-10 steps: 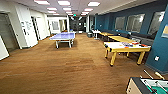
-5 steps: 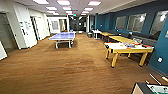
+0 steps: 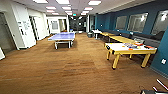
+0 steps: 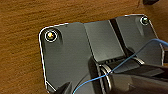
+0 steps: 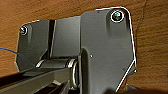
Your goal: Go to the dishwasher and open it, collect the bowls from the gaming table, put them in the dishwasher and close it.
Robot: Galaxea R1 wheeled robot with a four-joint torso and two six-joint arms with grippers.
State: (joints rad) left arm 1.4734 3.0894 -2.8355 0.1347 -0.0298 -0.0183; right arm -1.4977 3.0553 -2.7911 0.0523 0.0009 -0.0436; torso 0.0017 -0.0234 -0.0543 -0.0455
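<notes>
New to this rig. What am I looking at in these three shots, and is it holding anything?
It is a wheeled robot with two arms, driving through an office games room. The wide shot comes from a camera high on its head, looking forward and down. On the right stands the gaming table, white-topped with yellow wooden sides, carrying small orange items too blurred to identify. Further back is a blue table-tennis table. The brown floor runs throughout. The other two shots come from cameras on the left and right wrists, looking down over the robot's own dark plate at the floor. Whether anything is held cannot be seen.
</notes>
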